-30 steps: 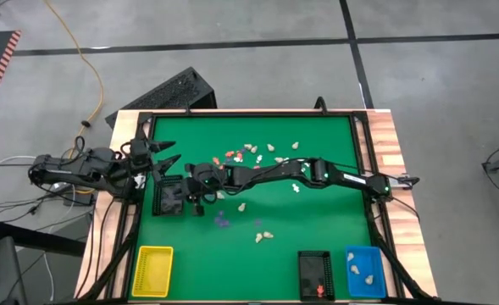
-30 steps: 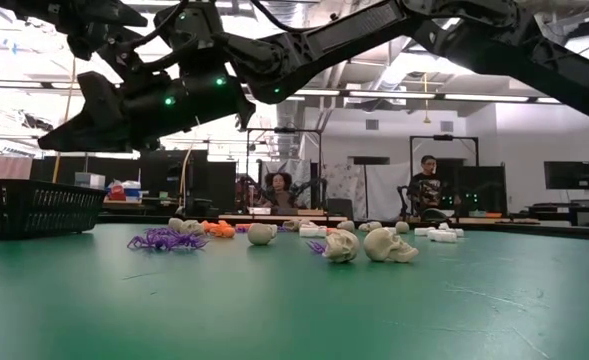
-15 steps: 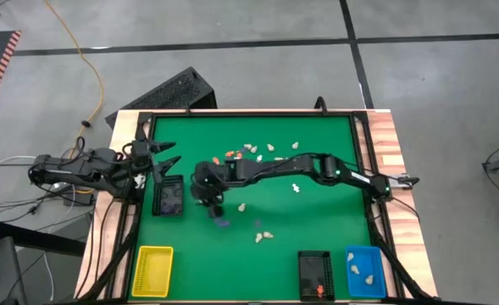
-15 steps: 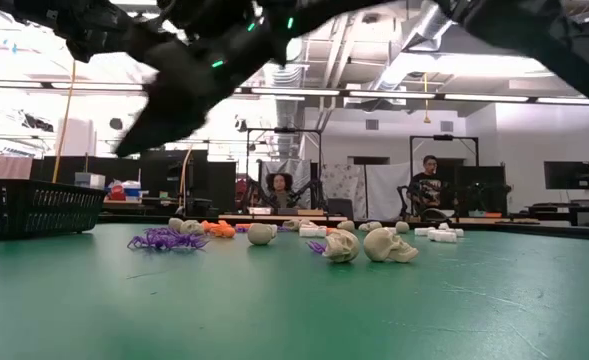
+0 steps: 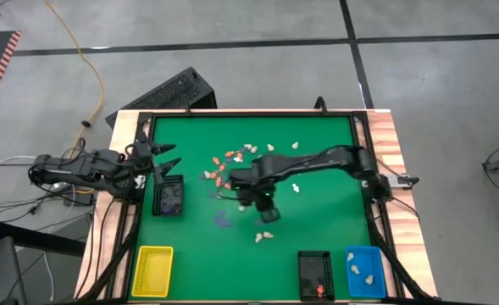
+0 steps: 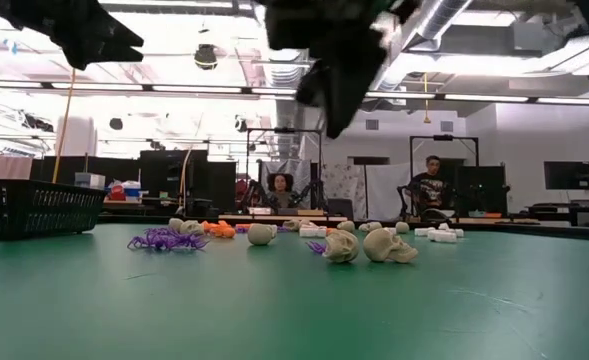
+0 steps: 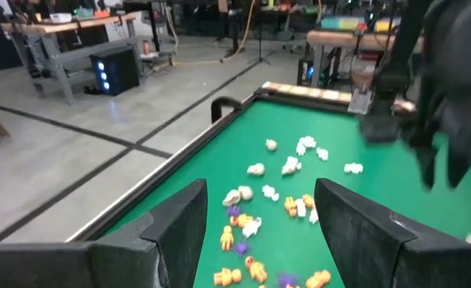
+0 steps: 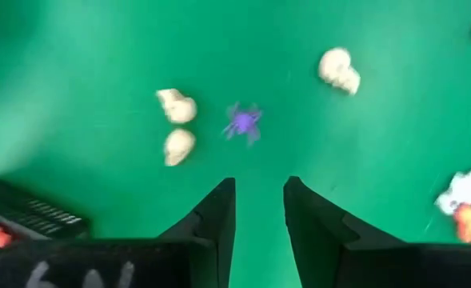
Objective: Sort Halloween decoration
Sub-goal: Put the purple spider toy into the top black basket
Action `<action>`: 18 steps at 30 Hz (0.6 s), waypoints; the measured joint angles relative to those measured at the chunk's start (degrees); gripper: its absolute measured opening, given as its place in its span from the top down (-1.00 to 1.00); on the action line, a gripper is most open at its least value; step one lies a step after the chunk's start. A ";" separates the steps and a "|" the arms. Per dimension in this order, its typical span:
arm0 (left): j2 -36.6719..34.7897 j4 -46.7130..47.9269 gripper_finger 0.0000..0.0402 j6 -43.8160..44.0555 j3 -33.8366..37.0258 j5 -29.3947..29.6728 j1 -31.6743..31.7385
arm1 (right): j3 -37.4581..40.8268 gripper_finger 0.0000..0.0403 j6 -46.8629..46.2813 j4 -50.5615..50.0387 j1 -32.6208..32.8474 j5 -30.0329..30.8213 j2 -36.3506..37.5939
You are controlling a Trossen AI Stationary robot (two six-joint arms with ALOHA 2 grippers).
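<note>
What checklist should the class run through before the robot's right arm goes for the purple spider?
1. Right end effector empty, fingers apart: ok.
2. Purple spider lies ahead of it on the mat: ok.
3. Spider apart from the nearby skulls: ok.
4. Right end effector lowered to the mat: not ok; the low view shows it hanging above.
5. Left end effector open, parked at the mat's left edge, out of the way: ok.

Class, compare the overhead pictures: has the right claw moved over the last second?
Yes. The right claw has swung away from the black tray by the left arm, toward the mat's middle, above the beige skulls.
</note>
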State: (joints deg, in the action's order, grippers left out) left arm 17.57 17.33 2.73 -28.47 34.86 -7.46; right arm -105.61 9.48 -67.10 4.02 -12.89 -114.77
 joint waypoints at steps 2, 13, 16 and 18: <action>0.01 0.59 -0.10 0.06 0.00 0.02 0.01 | 7.95 0.39 -3.73 8.68 1.14 0.93 4.72; 0.04 0.33 -0.10 0.80 0.00 0.01 0.02 | 41.41 0.39 -13.10 54.49 7.71 10.83 16.62; 0.04 0.35 -0.10 1.39 0.00 0.03 0.01 | 44.87 0.39 -14.01 62.82 8.13 11.00 15.57; 0.04 0.37 -0.10 1.48 0.00 0.03 0.02 | 45.76 0.37 -14.04 64.02 8.29 12.14 14.38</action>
State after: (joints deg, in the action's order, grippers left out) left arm 17.61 17.70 4.21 -28.47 34.89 -7.44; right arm -59.85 -4.56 -3.08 12.32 -0.75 -100.38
